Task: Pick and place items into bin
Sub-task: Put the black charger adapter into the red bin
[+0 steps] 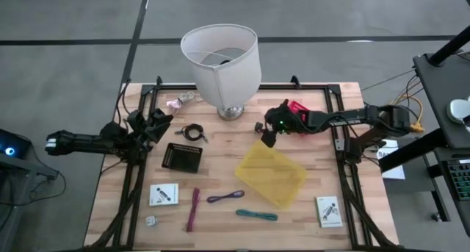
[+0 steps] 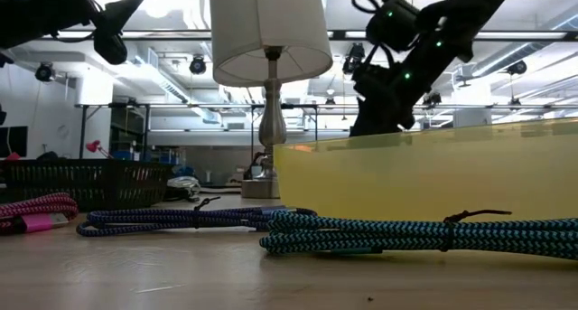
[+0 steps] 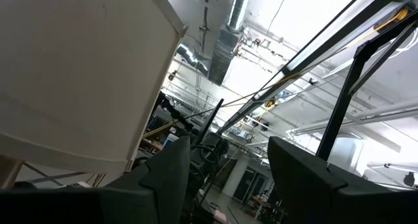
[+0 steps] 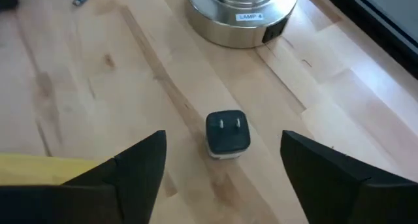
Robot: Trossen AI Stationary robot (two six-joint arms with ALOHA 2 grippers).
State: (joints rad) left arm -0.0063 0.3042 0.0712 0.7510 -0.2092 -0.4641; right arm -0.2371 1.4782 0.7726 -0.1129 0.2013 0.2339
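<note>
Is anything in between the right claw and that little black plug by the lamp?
Nothing visible blocks it. The right gripper hangs open directly above the black plug, with only bare table between them. The lamp base sits beyond the plug.

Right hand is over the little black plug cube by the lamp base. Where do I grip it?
Come straight down with the right hand, open, and close across the plug cube's two flat side faces. It lies prongs-up on the table, clear of the lamp base.

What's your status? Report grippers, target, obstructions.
Right gripper open, above black plug cube near lamp base. Left gripper open, raised, idle at left edge. Yellow bin beside the cube. Nothing blocking.
</note>
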